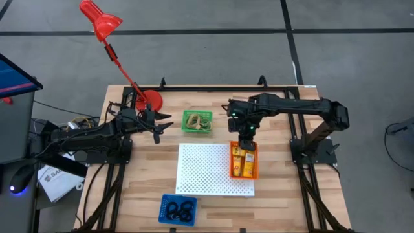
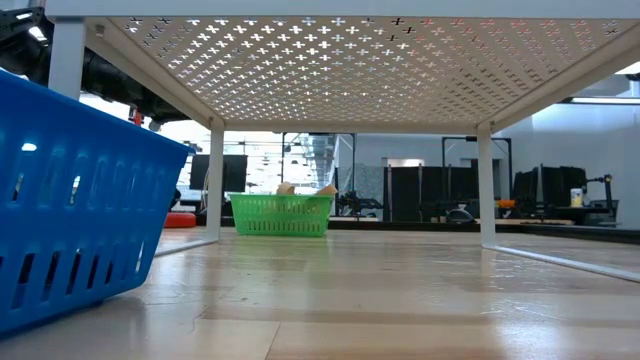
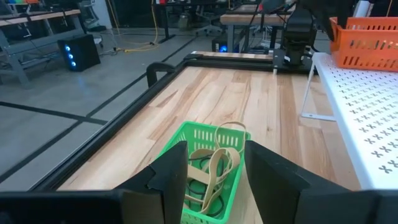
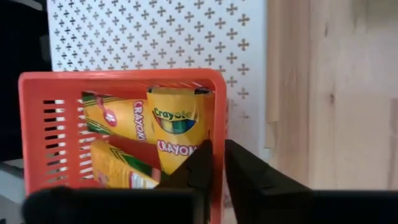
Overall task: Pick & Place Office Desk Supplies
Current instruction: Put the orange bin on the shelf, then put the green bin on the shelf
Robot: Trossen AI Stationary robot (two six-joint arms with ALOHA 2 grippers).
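From above, we are seeing the right gripper [image 1: 246,138] reaching down over the orange basket [image 1: 244,162] on the white perforated board [image 1: 213,169], while the left gripper [image 1: 162,125] is waiting raised beside the green basket [image 1: 197,122]. In the left wrist view its fingers are standing apart, empty, before the rubber bands [image 3: 211,168] in that basket. In the right wrist view the fingers [image 4: 205,165] are standing slightly parted, astride the rim of the orange basket with the crayon boxes [image 4: 177,127] lying in it.
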